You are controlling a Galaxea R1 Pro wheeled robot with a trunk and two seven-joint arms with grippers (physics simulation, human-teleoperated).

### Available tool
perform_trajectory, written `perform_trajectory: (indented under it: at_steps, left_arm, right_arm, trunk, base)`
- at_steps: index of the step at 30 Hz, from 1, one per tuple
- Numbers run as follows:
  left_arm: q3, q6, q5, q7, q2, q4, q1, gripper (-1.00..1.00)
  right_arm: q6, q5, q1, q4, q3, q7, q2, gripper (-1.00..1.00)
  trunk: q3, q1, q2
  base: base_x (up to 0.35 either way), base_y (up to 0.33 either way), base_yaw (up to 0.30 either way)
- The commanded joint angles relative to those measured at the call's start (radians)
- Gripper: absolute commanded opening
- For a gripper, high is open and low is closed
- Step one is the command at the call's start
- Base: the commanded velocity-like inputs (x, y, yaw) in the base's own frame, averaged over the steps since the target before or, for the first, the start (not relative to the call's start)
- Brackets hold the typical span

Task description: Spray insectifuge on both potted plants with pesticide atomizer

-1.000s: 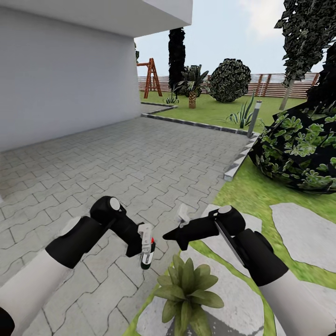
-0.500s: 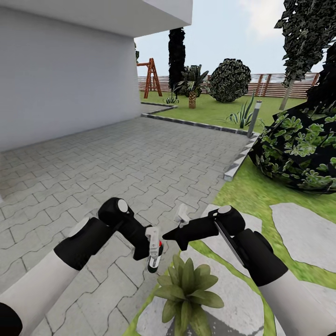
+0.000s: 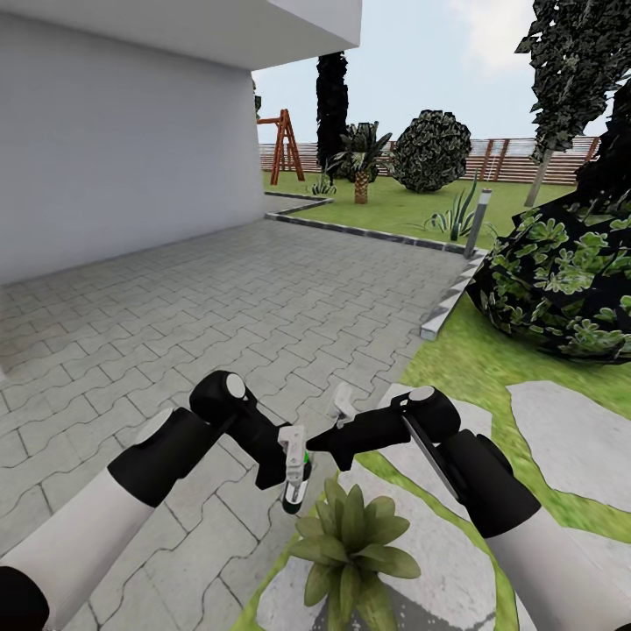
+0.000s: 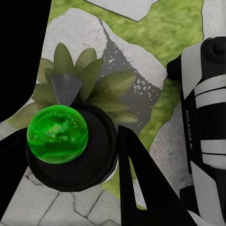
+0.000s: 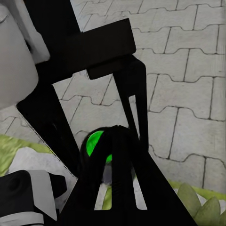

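Left gripper [image 3: 294, 464]: clamped around the slim dark bottle with round green top [image 3: 295, 486], just above the leafy light-green rosette [image 3: 349, 543].
Right gripper [image 3: 342, 407]: empty.
Ground: grey interlocking paving [image 3: 219, 307].

Both arms reach forward and angle inward, the left gripper [image 3: 294, 473] pointing toward 4 o'clock with fingers clamped, the right gripper [image 3: 337, 419] toward 9 o'clock.
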Motion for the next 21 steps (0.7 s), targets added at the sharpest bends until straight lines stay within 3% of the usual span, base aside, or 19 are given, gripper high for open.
perform_trajectory:
  at_steps: [1,21]
  left_arm:
    - [-0.001,0.011,-0.006,-0.007,0.0,0.004,-0.003,-1.0]
    - [0.005,0.007,-0.006,-0.007,0.004,0.024,-0.009,-1.0]
  right_arm:
    - [0.005,0.004,-0.001,-0.001,0.001,0.004,0.0,-1.0]
    - [0.005,0.004,-0.001,-0.001,0.003,0.005,-0.003,-1.0]
  trunk:
    - [-0.001,0.0,0.0]
    - [-0.001,0.0,0.0]
  base:
    - [0.0,0.0,0.0]
    - [0.0,0.0,0.0]
